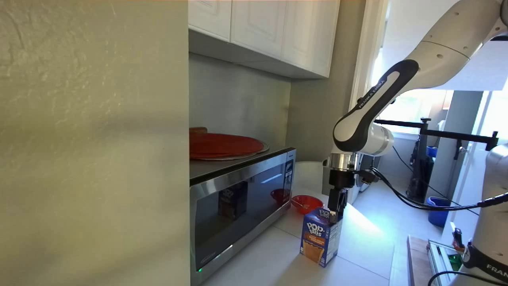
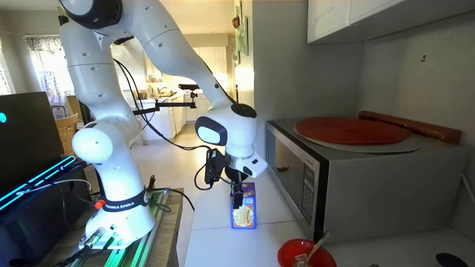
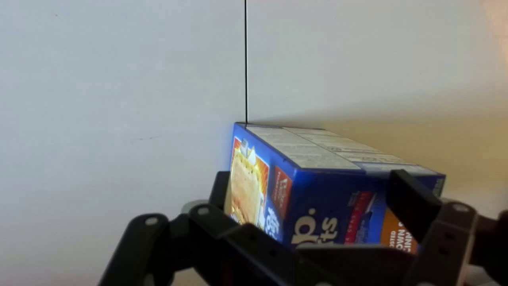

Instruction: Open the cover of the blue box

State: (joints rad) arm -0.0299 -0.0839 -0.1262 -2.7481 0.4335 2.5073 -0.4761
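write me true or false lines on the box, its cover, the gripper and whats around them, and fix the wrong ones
1. The blue box stands upright on the counter. True.
2. The gripper is open near the box's top. True.
3. The box is wide open on top. False: its cover looks closed in the wrist view.
4. The box is alone on the counter. False: a red bowl and a microwave stand there too.
5. A red mat lies on the microwave. True.
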